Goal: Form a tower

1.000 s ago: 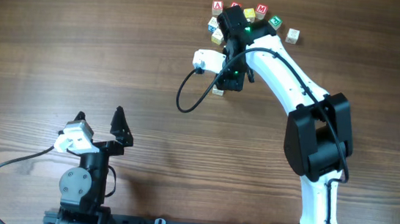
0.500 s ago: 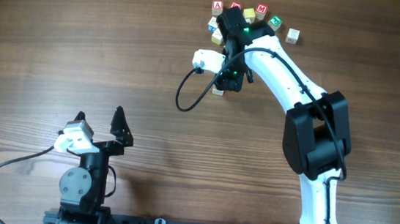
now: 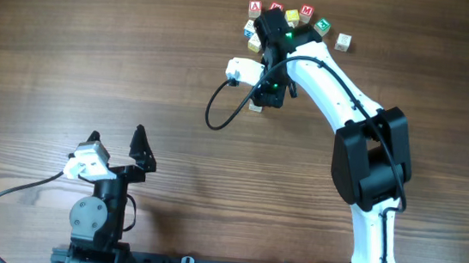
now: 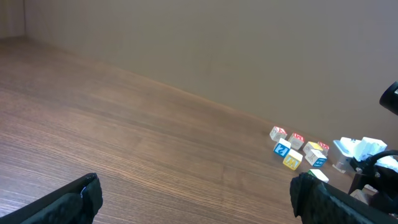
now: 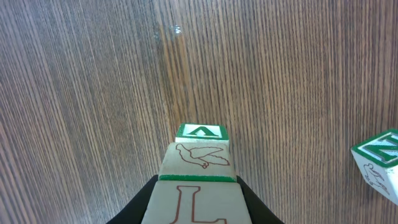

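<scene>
Three faces line up in the right wrist view, an L, a bird and a green-framed one: that's the tower (image 5: 200, 155), low in the centre of the frame. The right gripper (image 5: 197, 190) is clamped on it at the L end, one black finger on each side. Overhead, this sits upper centre on the table (image 3: 96, 49), just below the loose letter cubes (image 3: 306, 12). The left gripper (image 3: 117, 137) sits lower left, jaws wide apart.
</scene>
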Robot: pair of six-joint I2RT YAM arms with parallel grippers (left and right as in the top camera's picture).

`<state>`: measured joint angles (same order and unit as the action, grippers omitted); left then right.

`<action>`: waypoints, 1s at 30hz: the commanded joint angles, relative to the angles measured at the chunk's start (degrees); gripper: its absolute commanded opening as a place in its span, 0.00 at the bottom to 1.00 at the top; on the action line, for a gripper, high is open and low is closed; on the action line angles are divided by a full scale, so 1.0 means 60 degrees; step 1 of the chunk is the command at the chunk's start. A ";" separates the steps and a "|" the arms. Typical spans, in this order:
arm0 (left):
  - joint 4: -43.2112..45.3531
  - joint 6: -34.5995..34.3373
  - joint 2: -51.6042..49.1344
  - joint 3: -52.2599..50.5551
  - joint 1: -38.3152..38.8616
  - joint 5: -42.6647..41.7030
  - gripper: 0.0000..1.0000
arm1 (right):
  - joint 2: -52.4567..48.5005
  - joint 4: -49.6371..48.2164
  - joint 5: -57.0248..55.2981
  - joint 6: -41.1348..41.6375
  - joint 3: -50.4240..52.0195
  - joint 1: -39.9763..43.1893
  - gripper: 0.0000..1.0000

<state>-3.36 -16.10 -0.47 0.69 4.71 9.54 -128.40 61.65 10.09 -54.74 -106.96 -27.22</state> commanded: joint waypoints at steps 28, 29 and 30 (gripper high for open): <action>0.0029 0.0182 0.0015 -0.0062 -0.0055 0.0062 1.00 | -0.0255 -0.0382 0.0113 0.0193 0.0386 -0.0011 0.21; 0.0025 0.0182 0.0015 -0.0062 -0.0055 0.0062 1.00 | -0.0255 -0.0379 0.0113 0.0197 0.0386 -0.0011 0.21; 0.0029 0.0186 0.0015 -0.0062 -0.0055 0.0062 1.00 | -0.0255 -0.0375 0.0113 0.0193 0.0390 -0.0011 0.21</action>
<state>-3.36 -16.10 -0.47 0.69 4.71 9.54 -128.46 59.88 10.09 -54.06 -105.54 -27.22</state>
